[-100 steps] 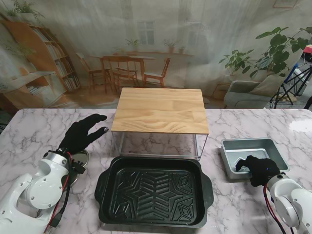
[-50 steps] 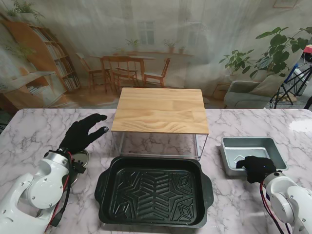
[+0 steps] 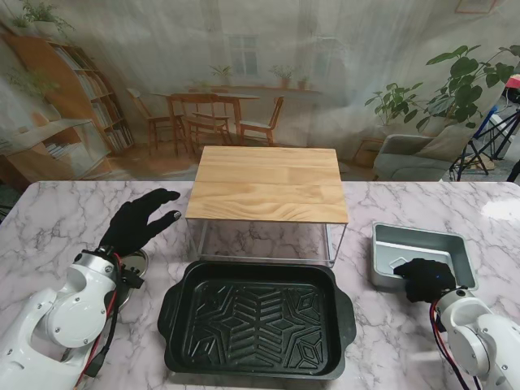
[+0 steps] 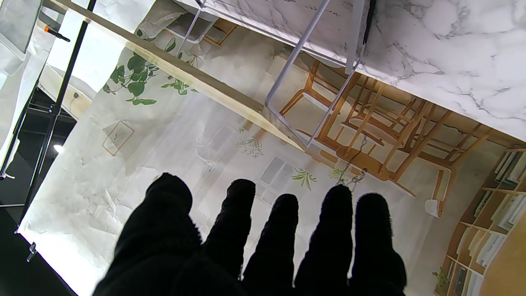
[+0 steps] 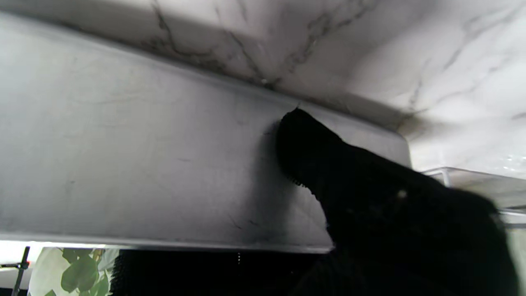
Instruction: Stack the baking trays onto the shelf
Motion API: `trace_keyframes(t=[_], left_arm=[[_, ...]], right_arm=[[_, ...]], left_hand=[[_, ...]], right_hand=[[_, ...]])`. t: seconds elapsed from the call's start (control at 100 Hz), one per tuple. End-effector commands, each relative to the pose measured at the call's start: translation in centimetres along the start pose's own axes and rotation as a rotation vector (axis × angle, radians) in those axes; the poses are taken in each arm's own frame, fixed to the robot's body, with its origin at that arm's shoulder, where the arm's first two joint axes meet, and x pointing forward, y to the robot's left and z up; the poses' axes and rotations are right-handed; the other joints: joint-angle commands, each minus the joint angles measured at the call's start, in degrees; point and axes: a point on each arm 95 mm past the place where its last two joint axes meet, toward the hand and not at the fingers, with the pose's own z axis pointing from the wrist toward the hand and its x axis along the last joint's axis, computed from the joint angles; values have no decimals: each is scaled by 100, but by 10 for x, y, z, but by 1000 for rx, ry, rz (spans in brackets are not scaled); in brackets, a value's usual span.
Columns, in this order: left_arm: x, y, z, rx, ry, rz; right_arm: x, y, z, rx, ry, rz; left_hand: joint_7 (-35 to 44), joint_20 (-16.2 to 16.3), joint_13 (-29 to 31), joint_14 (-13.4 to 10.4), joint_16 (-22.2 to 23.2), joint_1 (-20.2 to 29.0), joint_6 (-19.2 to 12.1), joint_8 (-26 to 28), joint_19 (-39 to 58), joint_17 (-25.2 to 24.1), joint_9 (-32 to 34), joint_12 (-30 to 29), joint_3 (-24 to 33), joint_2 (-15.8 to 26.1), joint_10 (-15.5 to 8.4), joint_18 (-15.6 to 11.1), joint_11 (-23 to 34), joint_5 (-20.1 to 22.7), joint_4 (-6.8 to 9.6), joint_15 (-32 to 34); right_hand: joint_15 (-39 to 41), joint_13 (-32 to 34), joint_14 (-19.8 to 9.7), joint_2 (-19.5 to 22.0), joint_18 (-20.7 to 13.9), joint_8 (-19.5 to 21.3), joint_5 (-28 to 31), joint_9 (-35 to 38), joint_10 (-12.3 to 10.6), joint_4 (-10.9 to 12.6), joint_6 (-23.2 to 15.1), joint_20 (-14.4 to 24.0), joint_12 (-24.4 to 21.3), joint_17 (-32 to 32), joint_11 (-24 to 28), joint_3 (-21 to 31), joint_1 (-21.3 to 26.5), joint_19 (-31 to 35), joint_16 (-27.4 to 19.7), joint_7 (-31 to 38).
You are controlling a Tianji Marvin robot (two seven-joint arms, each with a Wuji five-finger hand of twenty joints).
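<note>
A small grey metal tray (image 3: 422, 246) sits at the right of the marble table, its base flat on it. My right hand (image 3: 423, 279) is shut on that near rim; in the right wrist view the thumb (image 5: 312, 152) presses the tray's outer wall (image 5: 135, 164). A large dark baking tray (image 3: 257, 317) with a star-patterned floor lies near me at the centre. Behind it stands the shelf (image 3: 270, 182), a wooden top on white wire legs (image 4: 296, 78). My left hand (image 3: 140, 219) hovers open at the left, its fingers (image 4: 271, 230) spread and holding nothing.
A round metal object (image 3: 130, 268) lies under my left wrist, mostly hidden. The room under the shelf between its wire legs holds nothing. A printed backdrop stands behind the table's far edge.
My right hand has closed on the small grey tray's near rim, and the tray has shifted slightly. The left hand has not moved.
</note>
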Motion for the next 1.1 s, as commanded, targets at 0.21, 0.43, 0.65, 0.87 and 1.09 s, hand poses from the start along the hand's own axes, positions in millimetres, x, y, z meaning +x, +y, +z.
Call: trace_keyframes(t=[0.21,0.43,0.65,0.87,1.09], left_arm=[[0,3,1,-10,9,-10],[0,3,1,-10,10,-10],[0,3,1,-13,10,-11],[0,3,1,-10,9,-12],[0,3,1,-9,8,-11]], right_arm=[[6,-10,-5,-73,25,1],[6,-15,-4,-84,15,0],[6,-2,-10,-147,38,14],[7,23,-23,-235,92,13],[14,46,-43,-314,148,-2]], left_hand=[[64,-158,92,88,50,98,-239,44,131,54,-36,79,-105,266,-4,-96,-27,89,-201,148],[72,-181,135,111,61,116,-242,37,186,93,-39,81,-113,283,2,-86,-27,99,-213,184],[76,-205,147,135,68,112,-270,29,235,112,-58,79,-118,292,13,-72,-32,102,-221,207],[75,-236,155,151,73,105,-267,21,257,109,-73,77,-120,286,8,-75,-34,95,-226,224],[77,-258,158,147,74,94,-270,16,277,114,-72,78,-120,282,7,-72,-32,97,-226,231]], right_hand=[[1042,488,392,599,256,375,2308,485,218,247,-342,314,368,959,351,1276,883,1499,277,1313],[1395,502,316,545,162,507,2344,593,205,215,-294,389,493,1009,554,1339,894,1649,379,1530],[1954,507,327,538,133,645,2385,673,214,206,-218,579,577,1085,829,1338,908,1901,555,1829],[2231,511,332,535,117,689,2392,707,233,195,-164,684,617,1124,977,1338,922,2022,637,1880],[2333,509,345,521,147,722,2398,720,261,187,-115,729,609,1130,1038,1341,942,2049,656,1926]])
